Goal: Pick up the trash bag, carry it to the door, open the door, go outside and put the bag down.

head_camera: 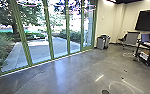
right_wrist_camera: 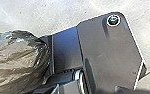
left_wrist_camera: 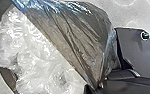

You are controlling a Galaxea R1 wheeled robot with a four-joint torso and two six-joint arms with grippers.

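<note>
Trash bag (left_wrist_camera: 78, 37) narrows toward the left hand (left_wrist_camera: 97, 88), seemingly touching.

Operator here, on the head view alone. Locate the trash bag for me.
Observer: The left wrist view shows the trash bag, dark and shiny.
Operator: Tell me if it's open or closed.
Observer: Open: crumpled, whitish plastic shows inside its mouth.
Operator: Now report what the right wrist view adds.
Observer: There the bag's dark side bulges next to the robot's own wide plate; I can't tell from it whether they touch.
</note>
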